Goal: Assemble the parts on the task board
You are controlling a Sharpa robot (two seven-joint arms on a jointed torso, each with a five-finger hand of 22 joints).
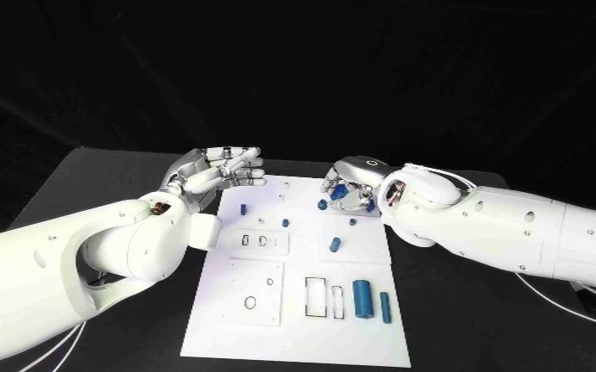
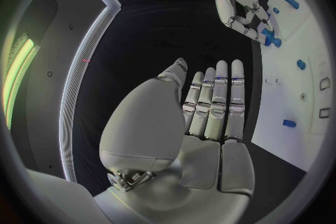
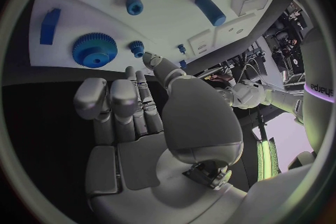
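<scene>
The white task board (image 1: 298,303) lies in the middle of the table. My right hand (image 1: 354,184) hovers over its far right corner, fingers apart and pointing down, holding nothing. Just beyond its fingertips lies a large blue gear (image 3: 94,49) with a small gear (image 3: 136,47) beside it. In the head view the large gear (image 1: 338,191) peeks out under the hand. My left hand (image 1: 230,170) is flat and open over the table, off the board's far left corner. A thick blue cylinder (image 1: 362,297) and a thin pin (image 1: 387,307) lie at the near right.
Small blue parts (image 1: 334,244) are scattered about the board's middle, with one peg (image 1: 244,209) near the left hand. A blue block (image 3: 49,25) lies near the gear. Rectangular slots (image 1: 315,297) and square plates (image 1: 255,294) mark the board's near half. Black table (image 1: 112,182) surrounds the board.
</scene>
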